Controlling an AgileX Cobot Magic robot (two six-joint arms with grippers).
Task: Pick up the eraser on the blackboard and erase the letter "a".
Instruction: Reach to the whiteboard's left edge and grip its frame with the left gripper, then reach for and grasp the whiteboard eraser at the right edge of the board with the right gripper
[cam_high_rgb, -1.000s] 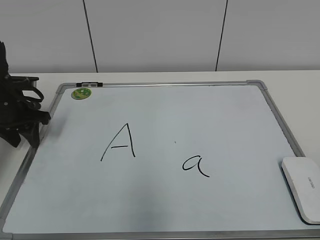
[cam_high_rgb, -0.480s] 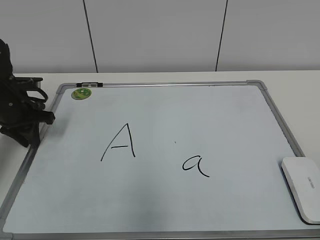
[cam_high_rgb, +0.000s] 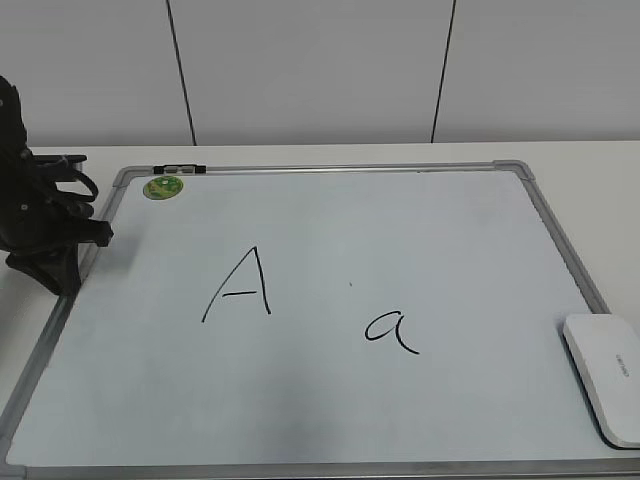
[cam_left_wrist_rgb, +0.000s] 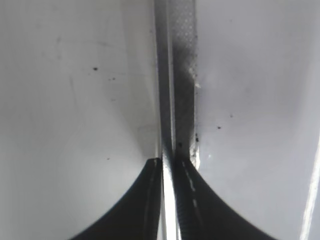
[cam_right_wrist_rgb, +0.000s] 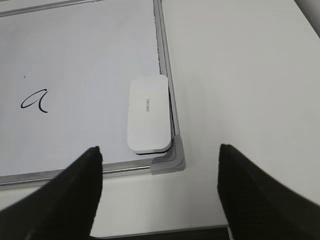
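The eraser (cam_high_rgb: 605, 375), a white glossy block, lies at the blackboard's front right corner; the right wrist view (cam_right_wrist_rgb: 148, 114) shows it too. The blackboard (cam_high_rgb: 330, 167) is a white board with a grey frame (cam_right_wrist_rgb: 161, 55). The letter "a" (cam_high_rgb: 392, 330) is written in black right of centre, and shows in the right wrist view (cam_right_wrist_rgb: 36, 101). My left gripper (cam_high_rgb: 72, 272) is at the board's left edge, its jaws (cam_left_wrist_rgb: 172, 162) shut on the frame strip (cam_left_wrist_rgb: 175, 75). My right gripper (cam_right_wrist_rgb: 160, 150) is open and empty, above the table just before the eraser's corner. It is out of the exterior view.
A larger capital "A" (cam_high_rgb: 240, 285) is written left of the "a". A round green magnet (cam_high_rgb: 163, 186) sits at the board's back left corner, with a small dark clip (cam_high_rgb: 178, 169) on the top frame. White table surrounds the board; a wall stands behind.
My left gripper has shifted slightly right, onto the board's left frame edge. The eraser and the letters have not moved.
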